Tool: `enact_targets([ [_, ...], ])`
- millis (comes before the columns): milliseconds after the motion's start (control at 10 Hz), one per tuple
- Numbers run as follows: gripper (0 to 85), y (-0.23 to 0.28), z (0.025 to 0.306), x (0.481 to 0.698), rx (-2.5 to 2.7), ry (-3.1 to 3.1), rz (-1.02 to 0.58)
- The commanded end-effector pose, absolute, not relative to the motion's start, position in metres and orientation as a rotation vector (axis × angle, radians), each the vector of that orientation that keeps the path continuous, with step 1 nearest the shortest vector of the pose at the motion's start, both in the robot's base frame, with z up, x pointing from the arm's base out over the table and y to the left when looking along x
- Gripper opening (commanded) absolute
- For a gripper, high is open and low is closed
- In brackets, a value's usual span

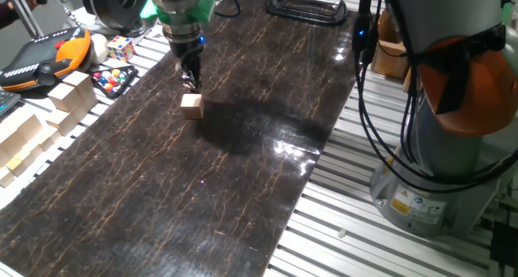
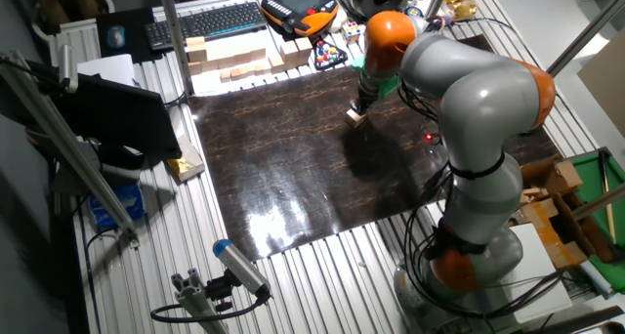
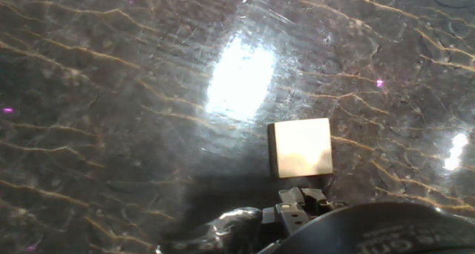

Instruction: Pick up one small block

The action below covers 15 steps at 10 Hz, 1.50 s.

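ITEM 1: small plain light-tan wooden cube (image 1: 192, 105), the small block of the task. Sits flat on the dark marble-patterned mat (image 1: 243, 188), alone, nothing touching it. Loc. rel. to hand: just below and slightly in front of the fingertips; in the hand view the cube (image 3: 300, 148) lies just beyond the finger hardware, a little right of centre. Faces roughly square to that camera, so no long axis to choose; either pair of opposite faces looks usable.

ITEM 2: black two-finger gripper (image 1: 191, 79) on the grey-and-orange KUKA arm (image 2: 469, 90). Hangs pointing down, tips near the cube's top but not around it; a gap shows betw. tips and block in one fixed view. Fingers are shut, but this is hard to see: dark and small in the fixed views, partly covered in the hand view. Holding nothing.

ITEM 3: KEY RELATION. Block is offset from the finger line, not betw. the fingers. Judgement: approach stage, grasp not yet made. Next move likely needs a short shift toward the cube, enough spread to straddle it, then descent. Risk: tip landing on the top face and nudging the cube.

ITEM 4: larger pale wooden blocks (image 1: 32, 123) and multicoloured puzzle cube (image 1: 121, 48). Off the mat's edge, well apart from the hand. Not task items.
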<state>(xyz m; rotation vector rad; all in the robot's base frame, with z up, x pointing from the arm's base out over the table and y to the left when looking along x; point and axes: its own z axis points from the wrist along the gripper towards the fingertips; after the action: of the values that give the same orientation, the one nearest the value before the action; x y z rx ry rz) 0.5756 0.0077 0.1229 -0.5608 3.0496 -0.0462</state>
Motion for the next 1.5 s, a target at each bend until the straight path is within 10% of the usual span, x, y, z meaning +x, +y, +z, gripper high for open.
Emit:
enact_targets([
  [0,0.7,0.0063,0.1219,0.5755,-0.564,3.049,-0.033],
  [1200,0.7,0.0046,0.1149,0.5763,-0.486,3.068,-0.061],
  [1300,3.0,0.0046,0.1149,0.5763,-0.478,3.054,-0.026],
  [1400,27.0,0.0046,0.1149,0.5763,-0.465,3.036,-0.014],
])
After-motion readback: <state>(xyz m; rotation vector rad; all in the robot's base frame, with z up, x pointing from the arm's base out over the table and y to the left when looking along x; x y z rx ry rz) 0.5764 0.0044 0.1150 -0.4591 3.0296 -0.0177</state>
